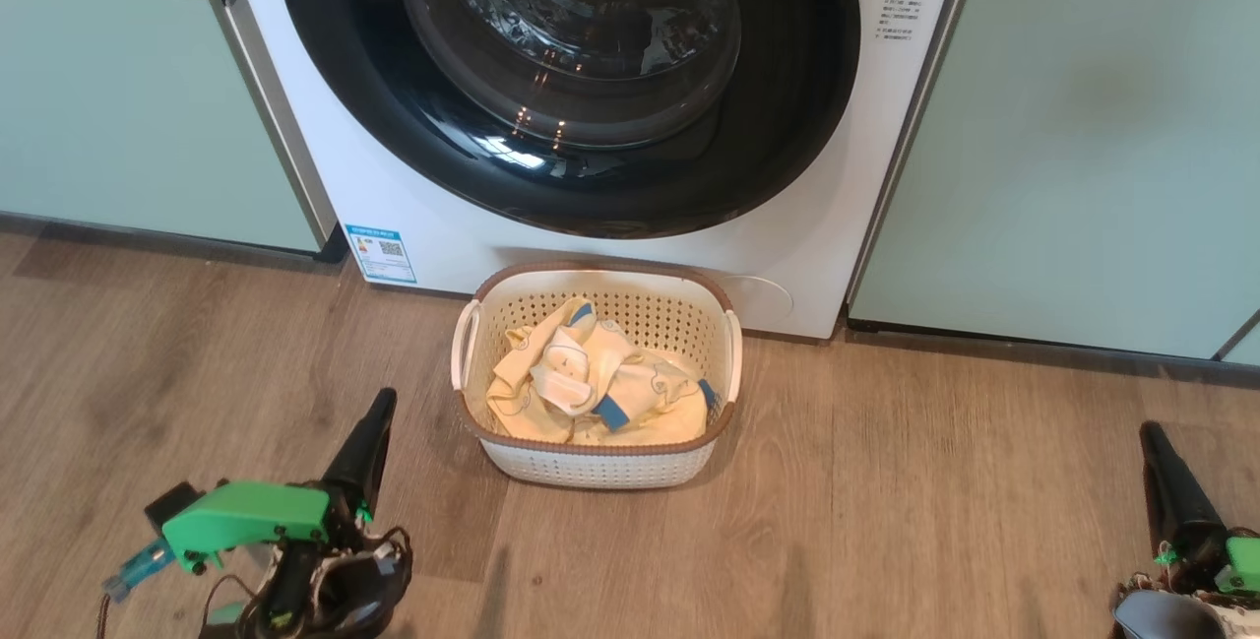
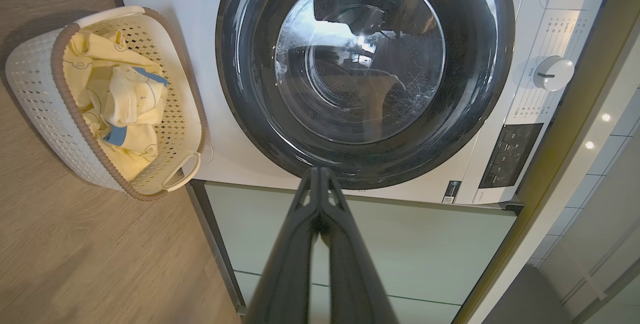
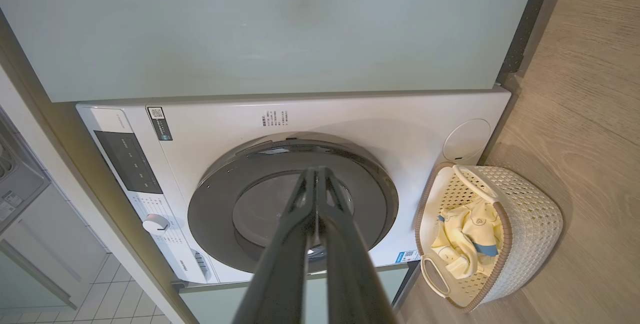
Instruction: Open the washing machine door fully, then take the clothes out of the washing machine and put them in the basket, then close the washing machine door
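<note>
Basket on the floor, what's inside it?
The basket holds crumpled pale yellow clothes with blue trim patches. They cover most of its floor, so whatever lies beneath them cannot be seen. The perforated back wall shows above the pile.

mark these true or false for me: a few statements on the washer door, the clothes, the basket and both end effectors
1. The washing machine door is shut against the washing machine. True.
2. The clothes hang out of the drum mouth. False: they lie inside the basket.
3. The basket stands on the floor right in front of the machine. True.
4. The left end effector grips a garment. False: its fingers are closed together on nothing.
5. The right end effector is spread wide open. False: it is shut.
</note>
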